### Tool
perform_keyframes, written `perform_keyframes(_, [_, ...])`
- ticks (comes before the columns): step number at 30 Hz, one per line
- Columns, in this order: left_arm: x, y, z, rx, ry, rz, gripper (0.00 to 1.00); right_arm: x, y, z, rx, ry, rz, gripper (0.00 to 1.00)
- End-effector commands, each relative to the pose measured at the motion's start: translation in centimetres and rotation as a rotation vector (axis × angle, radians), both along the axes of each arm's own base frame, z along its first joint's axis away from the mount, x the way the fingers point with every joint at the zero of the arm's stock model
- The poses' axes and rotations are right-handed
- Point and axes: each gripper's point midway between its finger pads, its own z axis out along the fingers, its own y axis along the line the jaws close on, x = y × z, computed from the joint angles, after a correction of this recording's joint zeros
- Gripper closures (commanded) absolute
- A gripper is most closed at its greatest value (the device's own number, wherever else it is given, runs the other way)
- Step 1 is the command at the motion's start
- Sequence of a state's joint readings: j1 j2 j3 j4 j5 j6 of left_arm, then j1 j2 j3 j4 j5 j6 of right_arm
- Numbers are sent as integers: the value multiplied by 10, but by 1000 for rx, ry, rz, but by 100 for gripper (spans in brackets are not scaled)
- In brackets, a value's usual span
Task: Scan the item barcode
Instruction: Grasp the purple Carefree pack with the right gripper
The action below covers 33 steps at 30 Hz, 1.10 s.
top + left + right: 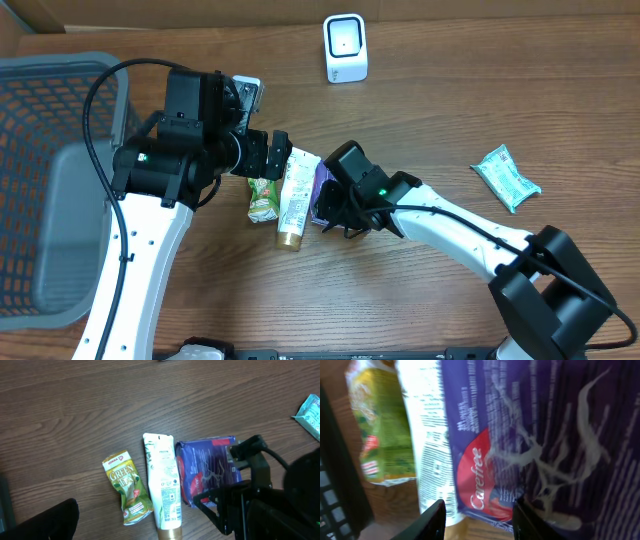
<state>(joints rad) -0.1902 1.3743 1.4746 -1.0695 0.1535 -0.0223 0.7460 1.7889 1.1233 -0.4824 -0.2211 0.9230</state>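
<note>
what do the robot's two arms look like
The left arm and right arm both have white links and bulky black joint housings. A black cable loops off the left one; a small green light glows on the right.

The green sachet [127,487] carried "GREEN" in large pale letters on its front, with a second, shorter word below it that could not be made out. A small red logo sat at its top corner, its lettering too fine to read. In the right wrist view, the purple pack [545,435] bore the brand "Carefree" in white script on a red patch; the pale lines of print beside it were blurred. The white tube [162,480] had a short brand word near its top and blocks of small print, all illegible. The teal packet [506,178] showed print too small to read.
</note>
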Motion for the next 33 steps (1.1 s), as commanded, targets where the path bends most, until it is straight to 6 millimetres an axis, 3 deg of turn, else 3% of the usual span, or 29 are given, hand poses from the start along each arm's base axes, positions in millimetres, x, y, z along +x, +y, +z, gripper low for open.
perform_keyframes(1, [-1,0,14,0,-44,-13,0,-1,-8,-5,-34,1,15,53])
perform_keyframes(5, [-1,0,14,0,-44,-13,1,2,-40,-8,-105,32,32,41])
perform_keyframes(8, [-1,0,14,0,-44,-13,0,6,-69,-7,-161,45,73,40])
perform_keyframes(12, [-1,0,14,0,-44,-13,0,30,-126,-2,-270,1,152,36])
perform_keyframes(15, [-1,0,14,0,-44,-13,0,49,-149,14,-280,-50,180,35])
perform_keyframes(18, [-1,0,14,0,-44,-13,0,72,-178,52,-276,-110,129,31])
perform_keyframes(21, [-1,0,14,0,-44,-13,0,79,-189,83,-224,-138,73,29])
perform_keyframes(23, [-1,0,14,0,-44,-13,0,78,-209,96,-200,-83,-118,32])
perform_keyframes(25, [-1,0,14,0,-44,-13,0,66,-231,87,-212,48,-346,34])
perform_keyframes(27, [-1,0,14,0,-44,-13,1,58,-235,72,-208,110,-409,35])
perform_keyframes(28, [-1,0,14,0,-44,-13,0,53,-234,62,-203,128,-406,28])
perform_keyframes(29, [-1,0,14,0,-44,-13,0,49,-230,53,-181,145,-392,14])
perform_keyframes(30, [-1,0,14,0,-44,-13,0,45,-222,46,-142,156,-353,8])
perform_keyframes(33, [-1,0,14,0,-44,-13,0,34,-206,30,-44,181,-290,4])
